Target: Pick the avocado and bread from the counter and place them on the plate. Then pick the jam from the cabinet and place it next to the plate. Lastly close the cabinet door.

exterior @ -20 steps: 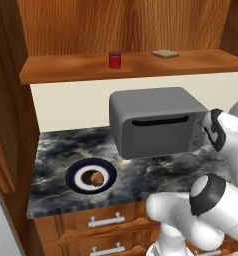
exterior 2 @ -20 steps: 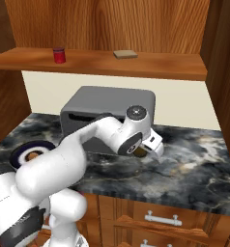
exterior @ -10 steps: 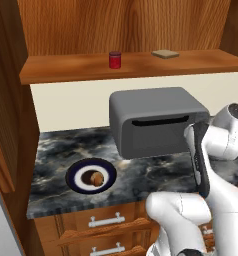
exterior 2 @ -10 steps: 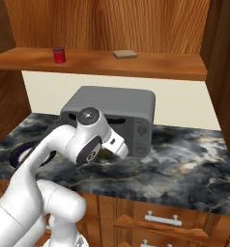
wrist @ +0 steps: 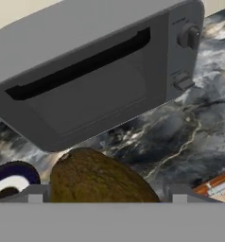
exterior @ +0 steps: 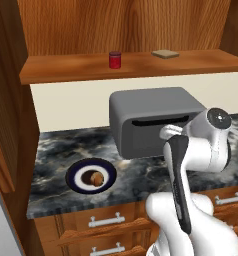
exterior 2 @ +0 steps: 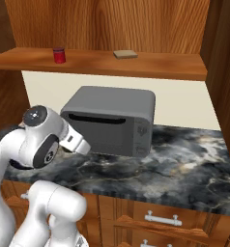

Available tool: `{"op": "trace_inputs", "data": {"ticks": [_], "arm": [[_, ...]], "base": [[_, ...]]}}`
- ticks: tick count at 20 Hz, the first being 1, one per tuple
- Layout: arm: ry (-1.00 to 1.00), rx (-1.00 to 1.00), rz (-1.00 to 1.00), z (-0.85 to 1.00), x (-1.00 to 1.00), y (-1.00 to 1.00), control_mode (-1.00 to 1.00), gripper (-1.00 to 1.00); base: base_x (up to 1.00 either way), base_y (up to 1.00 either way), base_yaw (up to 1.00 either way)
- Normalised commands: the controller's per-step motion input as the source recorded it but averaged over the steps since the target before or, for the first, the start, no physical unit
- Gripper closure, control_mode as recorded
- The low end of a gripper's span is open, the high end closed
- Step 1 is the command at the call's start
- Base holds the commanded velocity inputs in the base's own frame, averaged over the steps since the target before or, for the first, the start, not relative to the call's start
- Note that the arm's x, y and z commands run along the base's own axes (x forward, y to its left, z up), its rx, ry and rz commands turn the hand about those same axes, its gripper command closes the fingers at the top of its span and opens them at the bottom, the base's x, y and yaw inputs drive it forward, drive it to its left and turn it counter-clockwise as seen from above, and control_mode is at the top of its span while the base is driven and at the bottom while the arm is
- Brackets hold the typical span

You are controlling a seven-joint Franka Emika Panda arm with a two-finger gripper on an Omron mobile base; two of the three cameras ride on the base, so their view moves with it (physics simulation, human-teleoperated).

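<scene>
In the hand view my gripper (wrist: 105, 196) is shut on the avocado (wrist: 98, 177), a dark olive lump that bulges up between the fingertips. It hangs over the counter (wrist: 199, 118) in front of the toaster oven. The plate (wrist: 10, 172) peeks in at the lower left of that view, beside the avocado. In the left base view the plate (exterior: 76, 172) lies on the counter (exterior: 56, 150) with the bread (exterior: 96, 177) on its centre. The red jam (exterior: 115, 59) (exterior 2: 59, 55) stands on the open cabinet's shelf (exterior: 66, 70).
A grey toaster oven (exterior: 151, 115) (exterior 2: 112, 116) stands at the back of the counter, right of the plate. A flat tan slab (exterior: 165, 53) lies on the shelf right of the jam. An open cabinet door (exterior: 6, 100) juts out at the left. Drawers (exterior: 106, 220) run below.
My arm has swung left across the front of the toaster oven, from its right end towards the plate side, carrying the avocado. The plate, bread and jam have stayed put.
</scene>
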Motion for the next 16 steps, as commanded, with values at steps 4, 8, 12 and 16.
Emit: {"op": "trace_inputs", "data": {"ticks": [4,8,12,16], "arm": [[-0.11,0.04,0.02,0.37,-0.26,1.0,-1.0,1.0],[-0.04,0.07,0.06,0.1,-0.28,1.0,-1.0,1.0],[0.0,0.08,0.07,0.0,-0.29,1.0,-1.0,1.0],[0.0,0.03,0.0,-0.01,0.16,1.0,-1.0,1.0]], "base": [[0.0,0.0,0.0],[0.0,0.0,0.0],[0.0,0.0,0.0],[0.0,0.0,0.0]]}}
